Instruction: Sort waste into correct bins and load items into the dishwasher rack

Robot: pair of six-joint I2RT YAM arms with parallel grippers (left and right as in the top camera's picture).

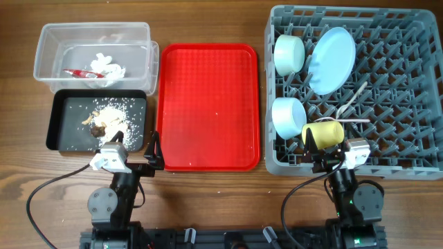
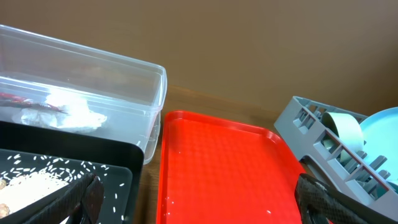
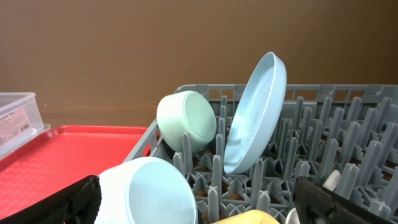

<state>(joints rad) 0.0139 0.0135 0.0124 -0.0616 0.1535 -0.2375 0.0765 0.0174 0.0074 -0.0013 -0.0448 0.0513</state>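
**Fingers (image 2: 84,198) apart on both arms, nothing held; sort looks done**

- Left gripper (image 1: 131,151): near edge, straddling the seam between black tray (image 1: 66,131) and red tray (image 1: 208,104). Jaws wide, empty.
- Right gripper (image 1: 337,155): also wide and empty, at the near wall of the dishwasher rack (image 1: 415,104), just near-side of the yellow cup (image 1: 323,133).
- Rack, near to far:
  - Cup on its side in the near-left corner, with the near bowl (image 1: 288,116) just beyond it.
  - Fork and spoon (image 1: 353,104) loose across the pegs to the right.
  - Far bowl (image 1: 289,54) and plate (image 1: 333,59) at far left.
  - Plate stands on edge and the bowls are tipped over. The pegs prop them, probably so they drain.
- Waste is split by type:
  - Black tray has the brown scraps (image 1: 98,126) and rice crumbs (image 1: 111,114).
  - Clear tub (image 1: 48,55) beyond it has the wrapper (image 1: 77,72) and white paper (image 1: 107,68).
- Red tray is bare except for a few specks.
- My read: nothing remains to move, and the arms look parked.
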